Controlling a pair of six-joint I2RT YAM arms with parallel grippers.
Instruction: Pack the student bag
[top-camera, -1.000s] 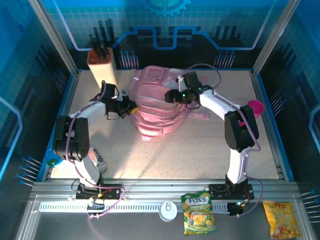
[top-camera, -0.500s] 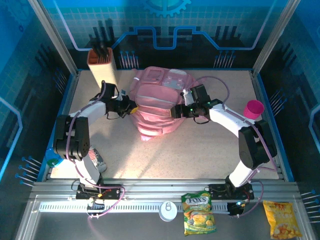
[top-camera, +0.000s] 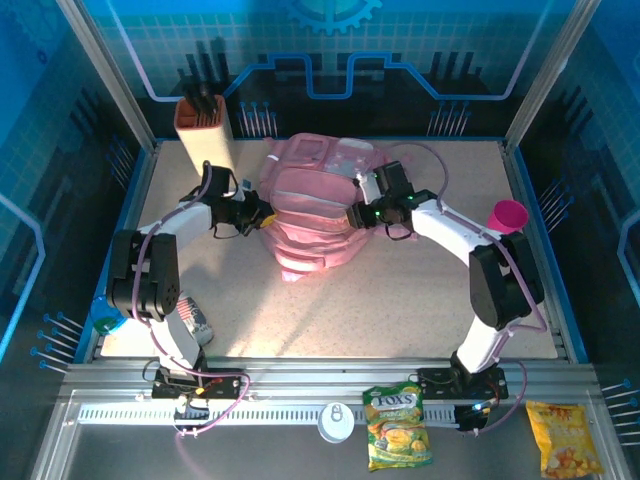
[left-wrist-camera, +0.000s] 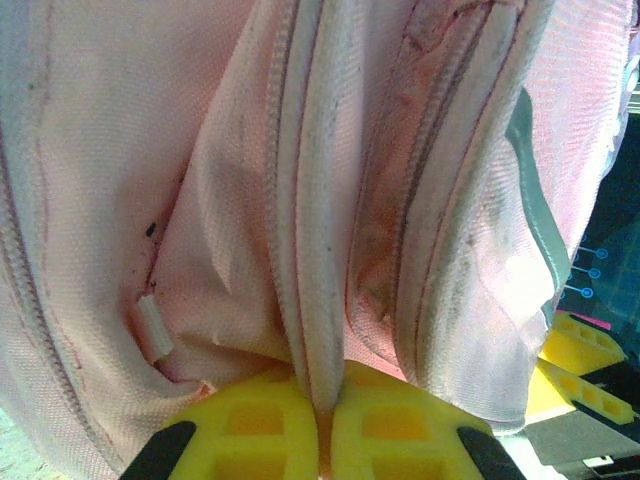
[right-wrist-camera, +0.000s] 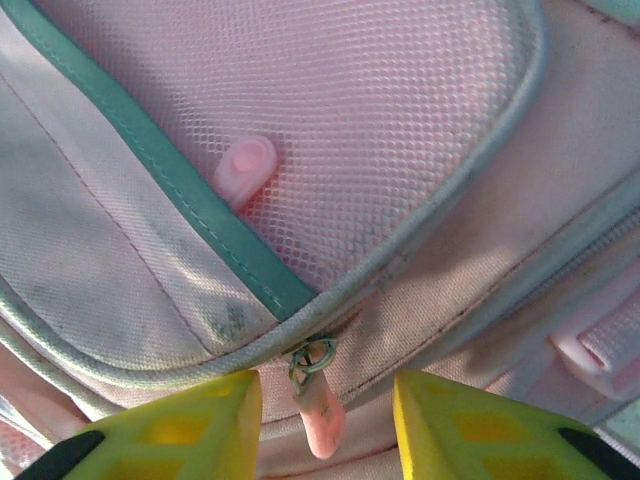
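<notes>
Toward the far middle of the table (top-camera: 420, 300), the student bag (top-camera: 315, 210) lies slumped, its pale pink fabric in soft folds. From above, both arms reach it: the left gripper (top-camera: 262, 216) is at its left edge and the right gripper (top-camera: 357, 213) at its right. The left wrist view adds detail: 2 yellow fingers (left-wrist-camera: 270, 430) are clenched on a raised zip seam (left-wrist-camera: 310, 230). The right wrist view shows a mesh pocket (right-wrist-camera: 400, 120) edged with teal piping (right-wrist-camera: 180, 200), and a pink zip pull (right-wrist-camera: 320, 420) hanging between parted jaws that touch it on neither side.
</notes>
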